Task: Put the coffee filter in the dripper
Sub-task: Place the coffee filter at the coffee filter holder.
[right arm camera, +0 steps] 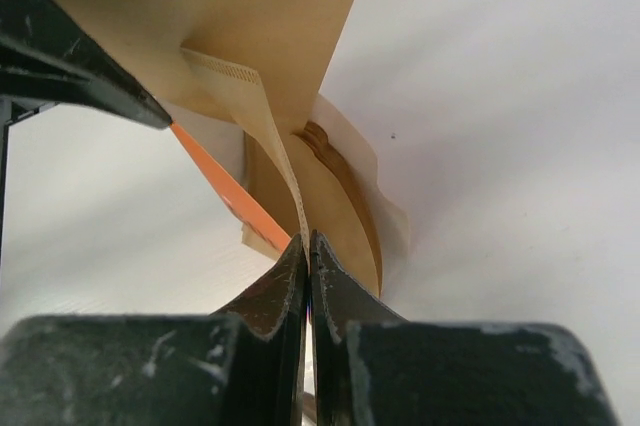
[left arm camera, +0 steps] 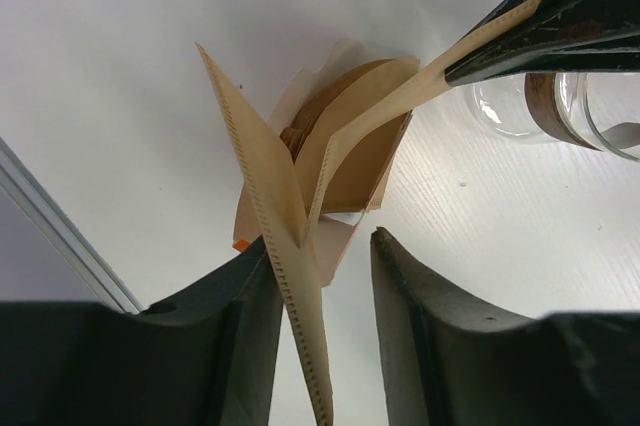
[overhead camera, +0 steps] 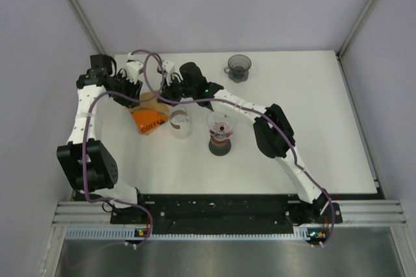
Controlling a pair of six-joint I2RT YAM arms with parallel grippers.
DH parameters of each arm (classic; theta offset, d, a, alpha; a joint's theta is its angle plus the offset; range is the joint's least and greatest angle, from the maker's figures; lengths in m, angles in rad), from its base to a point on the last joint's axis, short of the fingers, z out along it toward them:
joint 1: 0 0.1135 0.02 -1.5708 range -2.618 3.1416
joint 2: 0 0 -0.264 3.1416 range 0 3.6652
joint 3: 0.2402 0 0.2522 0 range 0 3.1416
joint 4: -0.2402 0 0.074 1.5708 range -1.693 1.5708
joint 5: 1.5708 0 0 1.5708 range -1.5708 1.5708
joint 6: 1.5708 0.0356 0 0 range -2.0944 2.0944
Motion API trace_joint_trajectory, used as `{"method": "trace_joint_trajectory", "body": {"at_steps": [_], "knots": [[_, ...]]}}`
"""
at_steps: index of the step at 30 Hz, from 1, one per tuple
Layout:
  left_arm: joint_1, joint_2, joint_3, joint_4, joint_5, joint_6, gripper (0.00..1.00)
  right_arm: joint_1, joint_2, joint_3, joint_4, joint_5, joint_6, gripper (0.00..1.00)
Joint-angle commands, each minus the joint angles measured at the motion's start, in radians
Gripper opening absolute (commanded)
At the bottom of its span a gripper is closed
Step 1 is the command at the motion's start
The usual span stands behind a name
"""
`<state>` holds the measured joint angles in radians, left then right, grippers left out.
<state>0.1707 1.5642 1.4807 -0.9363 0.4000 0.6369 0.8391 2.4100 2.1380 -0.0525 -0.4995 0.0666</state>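
Glass vessel (left arm camera: 505, 111) cut off R edge, filter pack (left arm camera: 360, 161) partly behind filter (left arm camera: 265, 186).

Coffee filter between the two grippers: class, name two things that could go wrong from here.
The right gripper pinches the thin filter while it lies between the left gripper's fingers; pulling apart could tear it. Neighbouring filters in the pouch may drag out too.

Coffee filter (right arm camera: 250, 36): thin brown paper, matt, with a crimped seam edge. Right gripper (right arm camera: 305, 246) fingers (right arm camera: 350, 306): black matt plastic, scuffed. Table (right arm camera: 500, 96): white, matt, faintly grained; glass vessel (left arm camera: 510, 111) clear and glossy.
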Motion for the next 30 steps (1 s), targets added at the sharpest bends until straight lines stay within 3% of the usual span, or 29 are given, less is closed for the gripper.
{"method": "trace_joint_trajectory", "body": {"at_steps": [1,14,18,22,24,28,30], "knots": [[0.010,-0.032,0.007,0.025,0.005,0.001,0.41,-0.003,-0.138,-0.032,0.025,0.022,-0.060,0.00],[0.027,-0.078,0.006,0.045,-0.012,-0.002,0.41,-0.020,-0.207,-0.082,0.003,0.052,-0.100,0.00],[0.027,-0.070,0.007,0.059,-0.055,-0.019,0.31,-0.020,-0.239,-0.111,0.000,0.065,-0.119,0.00],[0.027,-0.081,0.001,0.063,-0.040,-0.014,0.35,-0.021,-0.264,-0.130,0.000,0.072,-0.129,0.00],[0.027,-0.079,0.000,0.067,-0.044,-0.014,0.29,-0.020,-0.273,-0.136,-0.001,0.069,-0.131,0.00],[0.027,-0.076,-0.003,0.051,-0.049,0.015,0.00,-0.023,-0.304,-0.158,-0.003,0.075,-0.140,0.00],[0.027,-0.079,-0.008,0.047,-0.032,0.036,0.00,-0.021,-0.327,-0.171,-0.004,0.085,-0.148,0.00]]}}
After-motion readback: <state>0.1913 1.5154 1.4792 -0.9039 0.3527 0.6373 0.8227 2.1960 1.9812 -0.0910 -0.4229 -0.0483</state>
